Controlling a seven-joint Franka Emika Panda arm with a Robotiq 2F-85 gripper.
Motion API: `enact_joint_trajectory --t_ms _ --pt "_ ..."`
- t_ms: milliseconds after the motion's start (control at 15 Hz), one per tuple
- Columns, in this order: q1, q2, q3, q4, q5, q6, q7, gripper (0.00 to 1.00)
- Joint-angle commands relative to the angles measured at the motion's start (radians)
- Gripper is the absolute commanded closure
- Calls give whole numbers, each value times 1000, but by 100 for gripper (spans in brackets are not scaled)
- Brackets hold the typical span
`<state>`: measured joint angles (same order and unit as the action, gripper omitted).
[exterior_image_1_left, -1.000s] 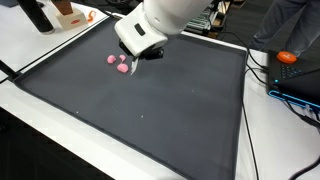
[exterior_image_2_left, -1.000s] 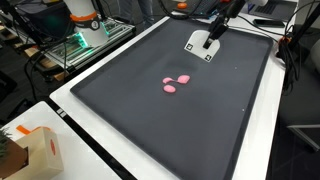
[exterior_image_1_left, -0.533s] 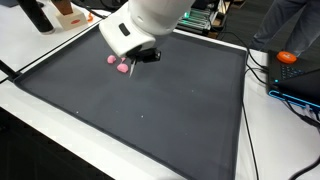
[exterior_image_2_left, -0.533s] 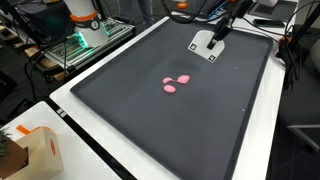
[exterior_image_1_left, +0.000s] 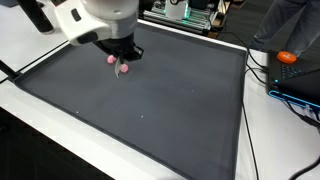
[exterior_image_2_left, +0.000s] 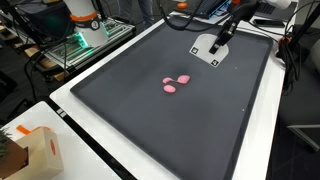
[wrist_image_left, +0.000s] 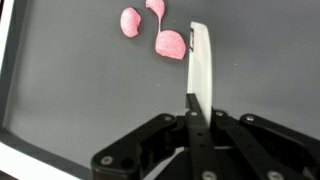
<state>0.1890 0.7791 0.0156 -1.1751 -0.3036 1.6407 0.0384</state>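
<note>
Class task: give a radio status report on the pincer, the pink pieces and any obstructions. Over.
Pincer shut on white strip. Strip tip beside pink pieces on dark mat; contact unclear. Nothing seen in the way.

We classed the site as a lab: we noted bundled cables (exterior_image_2_left: 291, 60), green-lit electronics (exterior_image_2_left: 80, 45) and white benches (exterior_image_1_left: 25, 50).

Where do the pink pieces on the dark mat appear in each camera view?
In an exterior view: pink pieces at upper left of centre, partly hidden by the arm.
In an exterior view: pink pieces near the middle of the picture.
Wrist view: pink pieces at top centre, just left of the white strip in the gripper.
Shared landmark: the dark mat beneath them.
</note>
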Motion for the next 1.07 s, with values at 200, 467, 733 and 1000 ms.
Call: enact_joint_trajectory --t_ms 200,467,733,1000 --pt "-100 -14 -3 -12 133 31 11 99" --pt "-155 -29 -12 -29 189 68 14 99" --pt "-200 -51 -20 -63 227 129 3 99" --pt "-247 -81 -24 -107 272 168 -8 99"
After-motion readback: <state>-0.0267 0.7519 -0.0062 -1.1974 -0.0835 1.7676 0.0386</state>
